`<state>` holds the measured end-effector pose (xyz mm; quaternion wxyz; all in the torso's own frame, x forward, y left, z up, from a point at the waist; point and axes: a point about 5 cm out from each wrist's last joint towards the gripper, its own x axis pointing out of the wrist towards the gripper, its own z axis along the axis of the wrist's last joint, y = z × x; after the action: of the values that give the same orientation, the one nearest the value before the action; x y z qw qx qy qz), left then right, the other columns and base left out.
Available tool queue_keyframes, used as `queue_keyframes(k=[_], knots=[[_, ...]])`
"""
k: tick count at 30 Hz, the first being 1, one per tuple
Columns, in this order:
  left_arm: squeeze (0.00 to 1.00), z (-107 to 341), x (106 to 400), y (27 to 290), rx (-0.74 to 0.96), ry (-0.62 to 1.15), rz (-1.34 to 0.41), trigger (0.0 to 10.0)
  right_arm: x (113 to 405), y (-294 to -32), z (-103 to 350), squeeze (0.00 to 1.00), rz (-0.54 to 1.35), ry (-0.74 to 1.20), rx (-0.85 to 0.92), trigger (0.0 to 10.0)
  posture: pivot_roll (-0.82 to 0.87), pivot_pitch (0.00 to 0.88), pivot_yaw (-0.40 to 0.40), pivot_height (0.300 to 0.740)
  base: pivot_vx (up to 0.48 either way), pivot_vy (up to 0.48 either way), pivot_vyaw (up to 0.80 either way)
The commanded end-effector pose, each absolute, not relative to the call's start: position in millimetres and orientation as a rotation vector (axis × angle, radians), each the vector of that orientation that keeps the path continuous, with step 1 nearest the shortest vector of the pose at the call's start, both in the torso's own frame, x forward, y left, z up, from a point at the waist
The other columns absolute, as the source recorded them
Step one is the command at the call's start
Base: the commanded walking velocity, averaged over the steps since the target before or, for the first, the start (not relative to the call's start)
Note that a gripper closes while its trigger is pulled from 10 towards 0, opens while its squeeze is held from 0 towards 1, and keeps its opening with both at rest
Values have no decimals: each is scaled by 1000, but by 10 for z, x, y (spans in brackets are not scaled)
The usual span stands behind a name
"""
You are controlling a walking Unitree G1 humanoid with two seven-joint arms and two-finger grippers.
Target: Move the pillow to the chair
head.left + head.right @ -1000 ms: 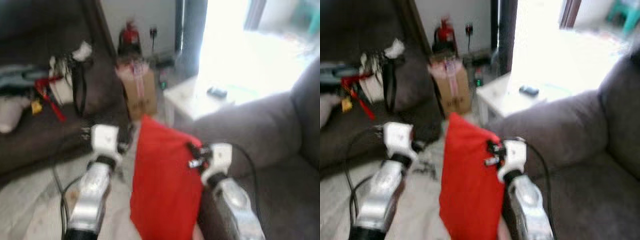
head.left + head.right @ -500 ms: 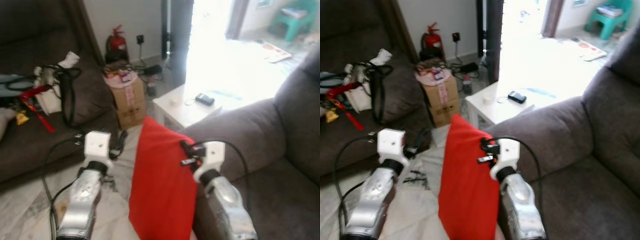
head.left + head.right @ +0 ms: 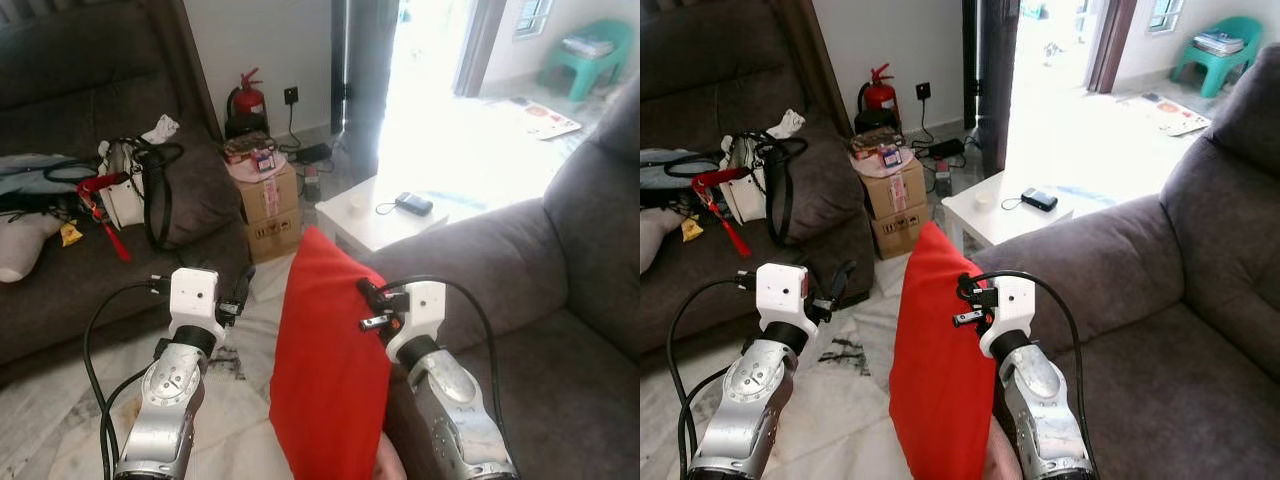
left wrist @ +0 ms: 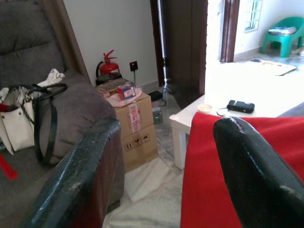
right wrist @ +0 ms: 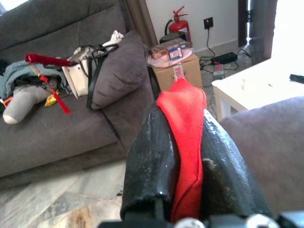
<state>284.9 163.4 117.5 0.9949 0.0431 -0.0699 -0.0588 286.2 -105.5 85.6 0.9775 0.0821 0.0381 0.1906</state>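
Grey upholstery of the armchair (image 3: pixel 1160 290) is seen at the right of the frame, with a dark sofa (image 3: pixel 60 290) at the upper left and a white side table (image 3: pixel 1015 212) between them. At the centre, the red pillow (image 3: pixel 940 370) is held upright, pinched by its edge in the right gripper (image 5: pixel 183 156); the left gripper (image 4: pixel 161 166) is spread apart beside it, gripping nothing. Carrying is judged well advanced; placing on the seat is left. Compared with 1 second ago, blur is gone and the view has shifted.
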Motion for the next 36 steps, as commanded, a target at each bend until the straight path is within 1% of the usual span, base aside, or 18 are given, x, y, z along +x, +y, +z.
queue_keyframes(k=[1, 10, 26, 36], knots=[[0, 1165, 2843, 1643, 82, -136, -116, 10000, 2954, -1073, 1127, 0, 382, -67, 163, 10000, 28, 0, 54, 740, -307, 0, 0], [0, 1162, 2843, 1625, 86, -139, -117, 10000, 2970, -1094, 1137, 0, 381, -68, 154, 10000, 26, 0, 48, 740, -289, 0, 0], [0, 1134, 2834, 1635, 84, -132, -99, 10000, 2974, -1097, 1134, 0, 380, -69, 173, 10000, 27, 0, 39, 740, 0, 0, 0], [0, 1139, 2845, 1630, 82, -135, -100, 10000, 2978, -1075, 1146, 0, 411, -74, 135, 10000, 25, 0, 36, 740, 0, 0, 0]])
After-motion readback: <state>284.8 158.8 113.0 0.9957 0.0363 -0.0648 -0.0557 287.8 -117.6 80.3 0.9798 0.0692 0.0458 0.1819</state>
